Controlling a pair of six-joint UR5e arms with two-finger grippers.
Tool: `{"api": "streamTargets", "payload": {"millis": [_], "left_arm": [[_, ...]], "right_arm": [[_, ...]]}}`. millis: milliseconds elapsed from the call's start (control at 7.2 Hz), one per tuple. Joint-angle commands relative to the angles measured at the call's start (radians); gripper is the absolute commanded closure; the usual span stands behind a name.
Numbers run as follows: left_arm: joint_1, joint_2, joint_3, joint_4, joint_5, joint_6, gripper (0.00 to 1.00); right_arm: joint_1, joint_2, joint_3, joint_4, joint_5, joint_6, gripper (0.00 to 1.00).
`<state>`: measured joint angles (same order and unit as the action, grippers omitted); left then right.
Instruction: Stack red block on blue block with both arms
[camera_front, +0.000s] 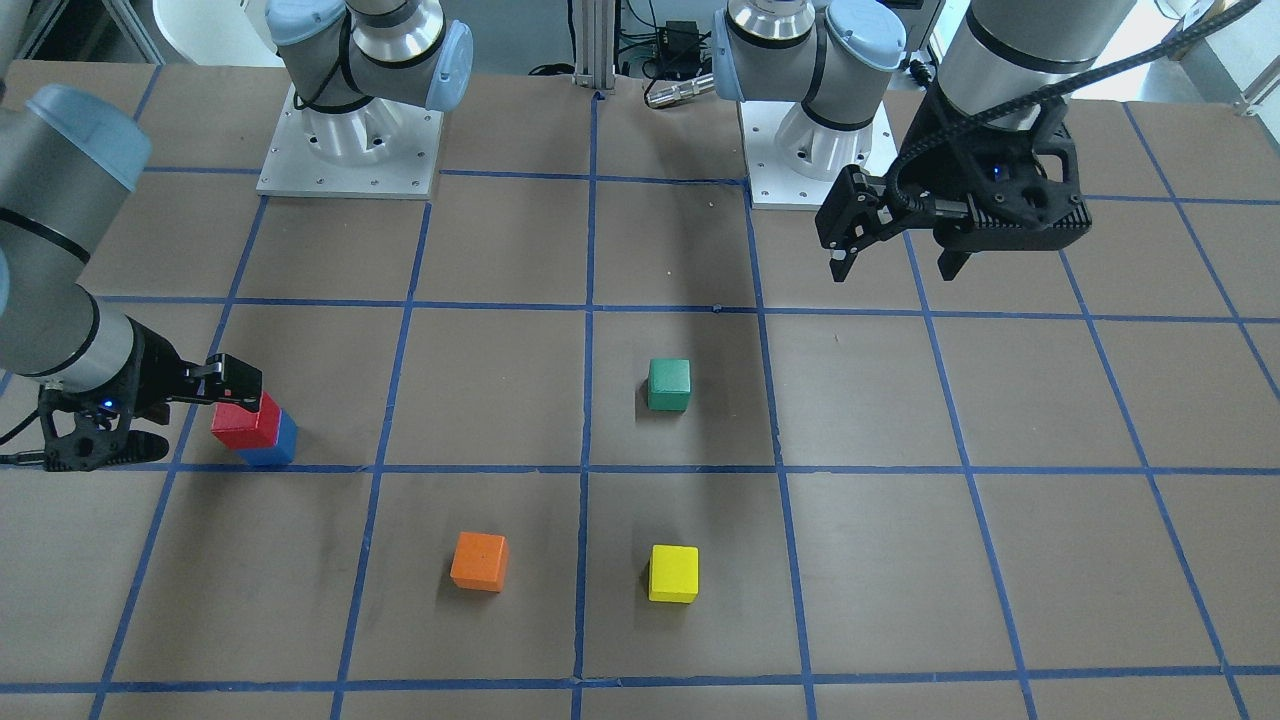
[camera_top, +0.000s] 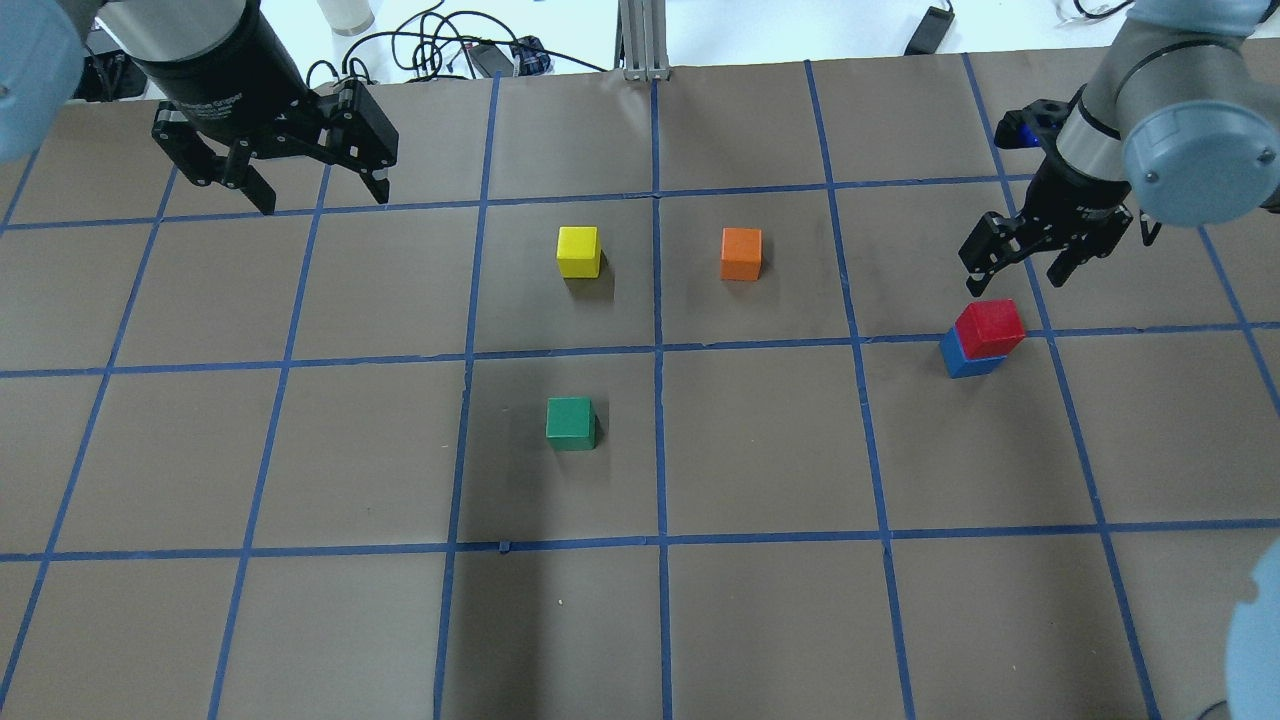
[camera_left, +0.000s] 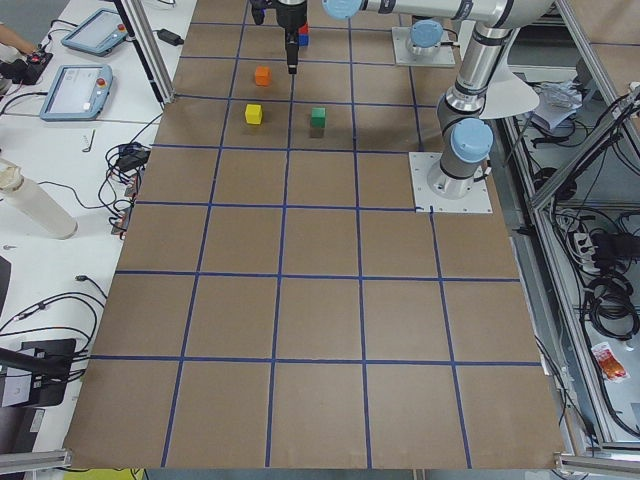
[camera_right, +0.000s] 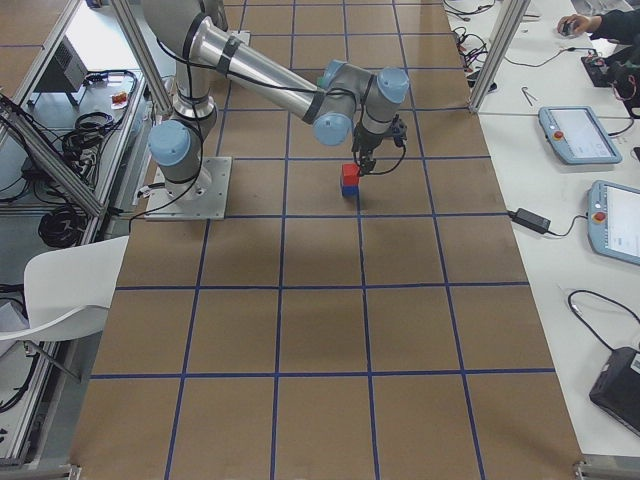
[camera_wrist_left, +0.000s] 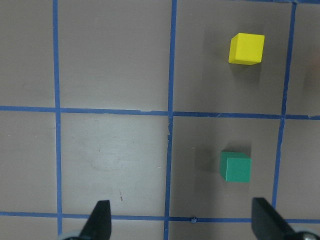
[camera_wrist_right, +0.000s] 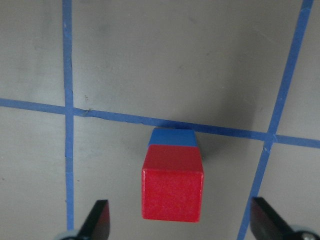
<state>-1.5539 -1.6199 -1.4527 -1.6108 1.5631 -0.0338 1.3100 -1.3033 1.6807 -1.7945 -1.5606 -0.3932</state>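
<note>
The red block (camera_top: 990, 327) sits on top of the blue block (camera_top: 965, 358) at the table's right side, slightly offset. The stack also shows in the front view, red (camera_front: 245, 425) on blue (camera_front: 278, 447), and in the right wrist view, red (camera_wrist_right: 172, 190) on blue (camera_wrist_right: 173, 136). My right gripper (camera_top: 1020, 280) is open and empty, just above the stack, with its fingers apart from the red block. My left gripper (camera_top: 322, 198) is open and empty, raised over the far left of the table.
A green cube (camera_top: 570, 422) stands near the table's middle. A yellow cube (camera_top: 579, 250) and an orange cube (camera_top: 741, 253) stand beyond it. The two arm bases (camera_front: 350, 150) are at the robot's edge of the table.
</note>
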Motion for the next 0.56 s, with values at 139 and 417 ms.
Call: {"api": "streamTargets", "payload": {"millis": [139,417], "left_arm": [[0.000,0.000,0.000,0.000,-0.002,-0.002,0.00],[0.000,0.000,0.000,0.000,-0.002,-0.002,0.00]], "right_arm": [[0.124,-0.050,-0.177,0.208,-0.003,0.175,0.00],[0.237,-0.097,-0.197,0.245,0.007,0.252,0.00]]}}
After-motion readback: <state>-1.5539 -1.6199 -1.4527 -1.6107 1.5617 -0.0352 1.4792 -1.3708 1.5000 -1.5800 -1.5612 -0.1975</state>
